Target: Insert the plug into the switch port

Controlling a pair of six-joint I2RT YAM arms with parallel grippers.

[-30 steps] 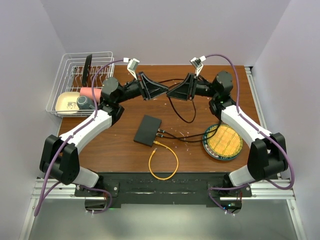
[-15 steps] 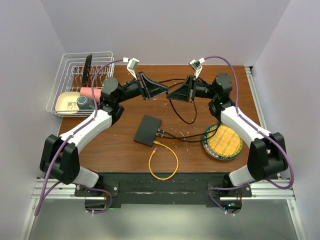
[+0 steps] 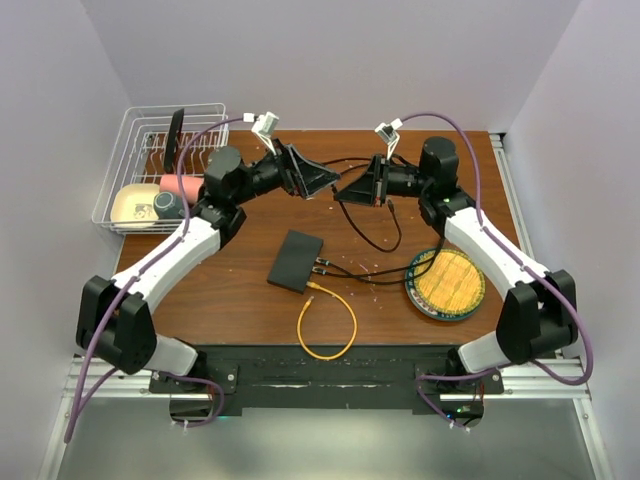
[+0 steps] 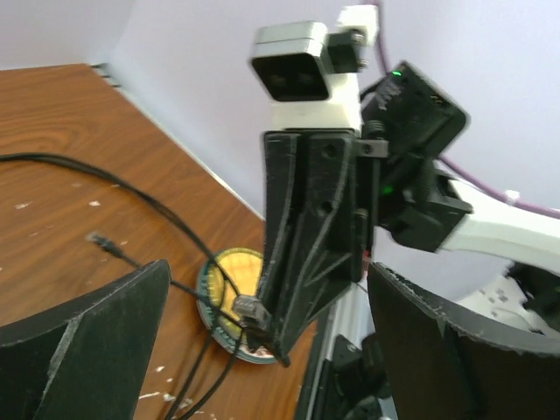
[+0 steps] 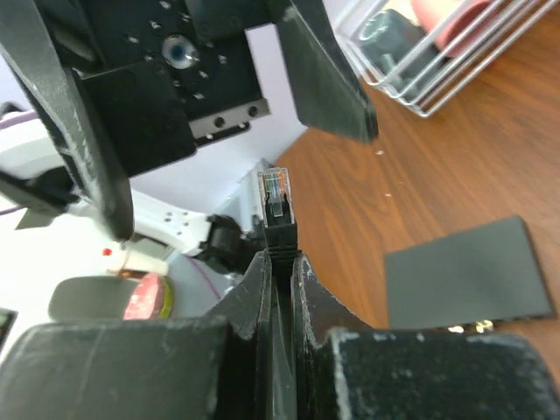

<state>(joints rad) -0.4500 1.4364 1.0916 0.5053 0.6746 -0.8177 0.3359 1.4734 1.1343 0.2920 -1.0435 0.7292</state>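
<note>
While aloft, plug in right tool

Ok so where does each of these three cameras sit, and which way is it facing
Top external: above and behind the bases, looking down on the table; left arm and right arm show whole.
Left wrist: on the left arm, looking past its own open fingers at the right hand, which pinches the plug.
Right wrist: on the right arm, looking along its shut fingers and that plug toward the left hand.
Shared: top and right wrist both show the switch; each wrist view shows the other hand.
</note>
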